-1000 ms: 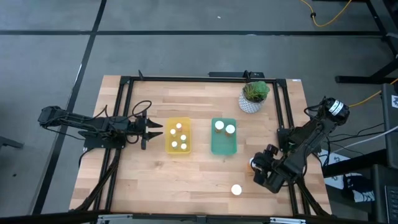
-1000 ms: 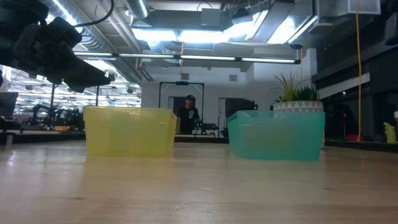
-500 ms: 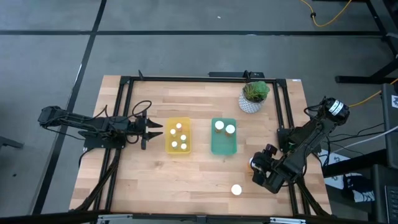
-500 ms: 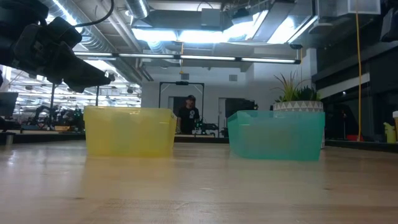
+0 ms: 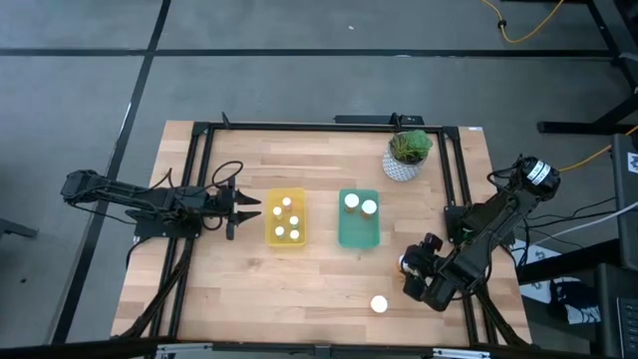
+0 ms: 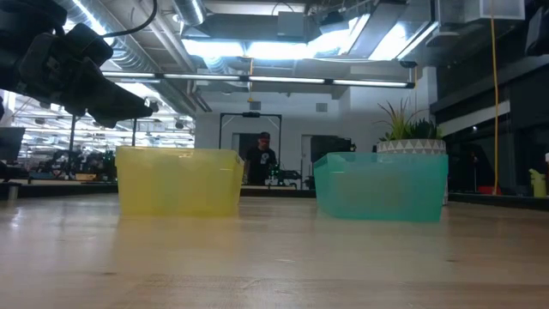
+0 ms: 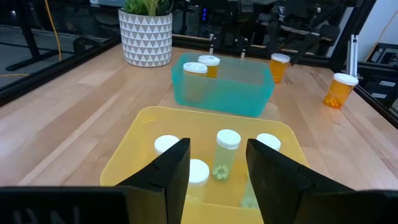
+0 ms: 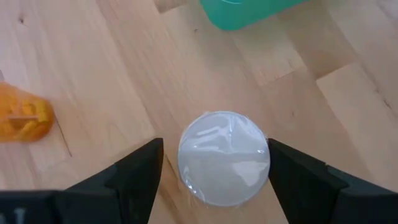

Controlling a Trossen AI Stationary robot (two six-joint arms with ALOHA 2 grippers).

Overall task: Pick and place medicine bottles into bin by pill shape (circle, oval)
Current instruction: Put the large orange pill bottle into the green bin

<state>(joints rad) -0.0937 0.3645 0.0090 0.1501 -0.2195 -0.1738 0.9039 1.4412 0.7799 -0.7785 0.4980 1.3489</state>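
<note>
My right gripper (image 5: 409, 265) is open near the table's right edge, pointing down over a white-capped bottle (image 8: 224, 157) that stands on the table; its fingers stand on either side of the cap (image 5: 407, 263). Another orange bottle (image 5: 379, 304) stands nearer the front edge and also shows in the right wrist view (image 8: 22, 118). The yellow bin (image 5: 284, 217) holds several bottles (image 7: 227, 152). The green bin (image 5: 359, 219) holds two bottles (image 7: 202, 67). My left gripper (image 5: 255, 208) is open and empty, level, just left of the yellow bin (image 7: 124, 155).
A white pot with a green plant (image 5: 408, 155) stands at the far right of the table, beyond the green bin. A dark frame rail (image 5: 454, 179) runs along the table's edges. Bare wood (image 5: 299, 289) lies between the bins and the front edge.
</note>
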